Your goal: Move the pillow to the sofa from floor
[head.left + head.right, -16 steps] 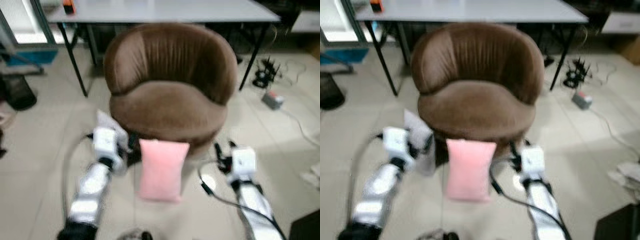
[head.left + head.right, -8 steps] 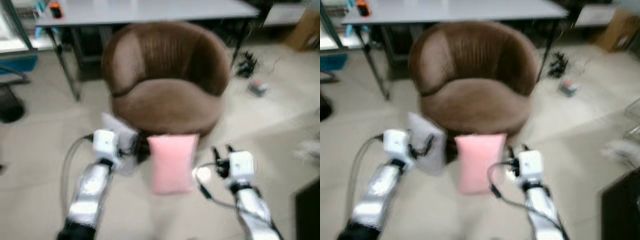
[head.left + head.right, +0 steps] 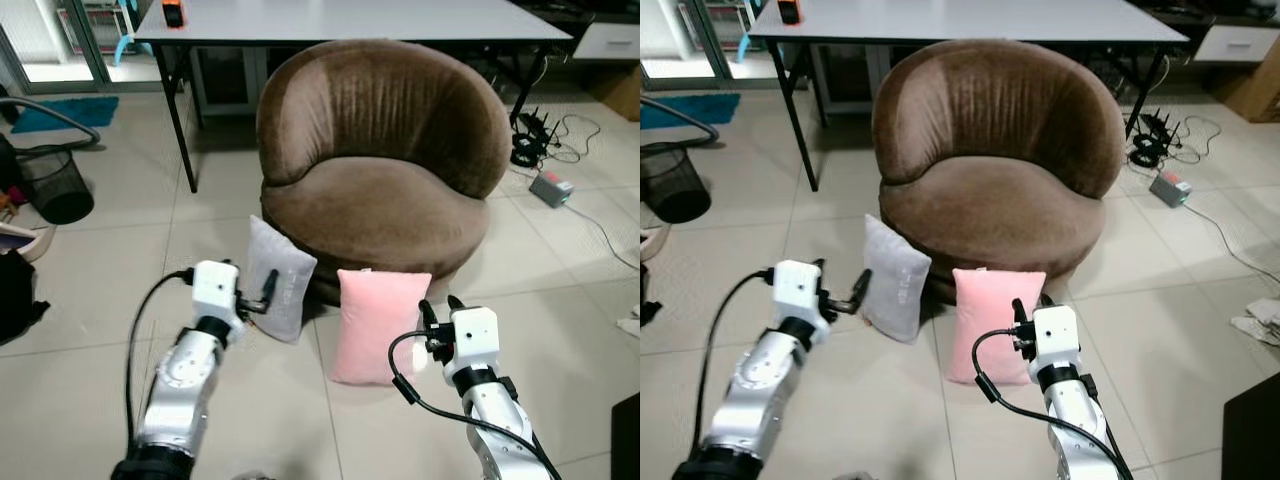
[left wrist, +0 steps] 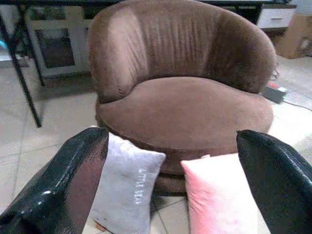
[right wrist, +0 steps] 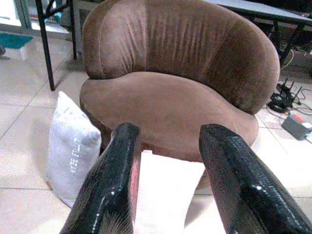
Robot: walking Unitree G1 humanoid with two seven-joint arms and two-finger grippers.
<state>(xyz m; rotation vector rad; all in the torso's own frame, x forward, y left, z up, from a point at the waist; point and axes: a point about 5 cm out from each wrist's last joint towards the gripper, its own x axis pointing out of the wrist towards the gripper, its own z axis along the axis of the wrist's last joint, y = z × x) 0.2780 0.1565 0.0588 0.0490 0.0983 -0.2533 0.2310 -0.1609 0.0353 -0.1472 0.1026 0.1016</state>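
A pink pillow (image 3: 378,325) stands on the tiled floor, leaning on the front of the round brown sofa (image 3: 385,150). A grey pillow (image 3: 278,278) leans beside it, to its left. My left gripper (image 3: 262,295) hovers just left of the grey pillow, its fingers (image 4: 73,175) spread wide and holding nothing. My right gripper (image 3: 440,308) is open beside the pink pillow's right edge, close to it and gripping nothing. In the right wrist view the pink pillow (image 5: 165,195) lies low between the fingers (image 5: 117,180), with the sofa seat (image 5: 170,107) beyond.
A grey table (image 3: 350,18) with black legs stands behind the sofa, an orange object (image 3: 172,12) on it. A black mesh bin (image 3: 58,185) sits at the left. Cables and a power strip (image 3: 550,187) lie on the floor at the right.
The camera swung and has steadied, so the picture is now sharp. Both arms keep about the same pose; the right gripper is now nearer the pink pillow's edge.
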